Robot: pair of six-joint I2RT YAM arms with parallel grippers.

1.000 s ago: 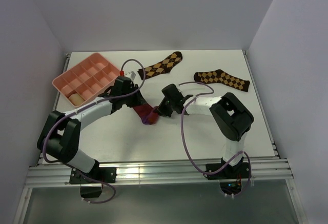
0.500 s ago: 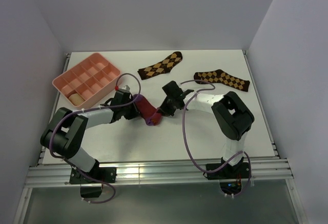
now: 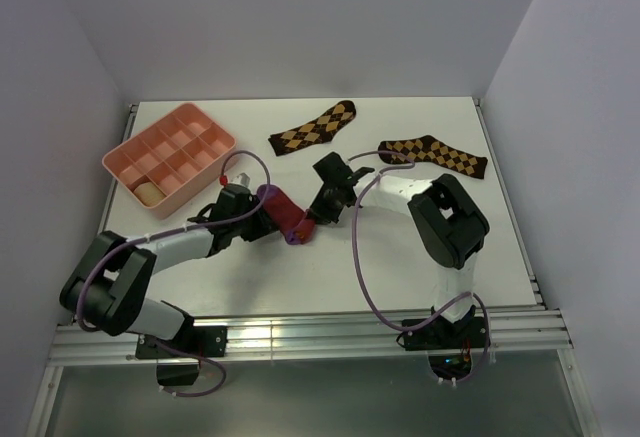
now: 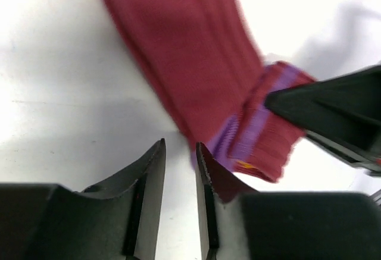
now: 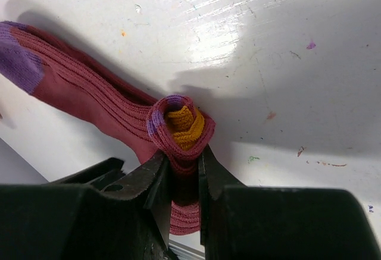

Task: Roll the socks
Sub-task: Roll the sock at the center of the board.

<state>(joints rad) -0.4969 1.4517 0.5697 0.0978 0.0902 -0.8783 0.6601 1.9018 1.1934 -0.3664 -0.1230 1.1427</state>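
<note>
White counter [image 3: 400, 247], seen from above. Far left: a pink tray [image 3: 144, 134] divided into a grid of small compartments, set at an angle to the counter's edges. Far centre: a dark brown argyle sock [image 3: 312, 128] with tan diamonds, lying flat. To its right, apart: a second argyle sock [image 3: 432, 155], also flat. Near edge: an aluminium rail [image 3: 300, 337].

Right gripper [image 5: 181, 168] pinches crimson sock [image 5: 83, 99]; left gripper [image 4: 180, 153] barely parted
</note>
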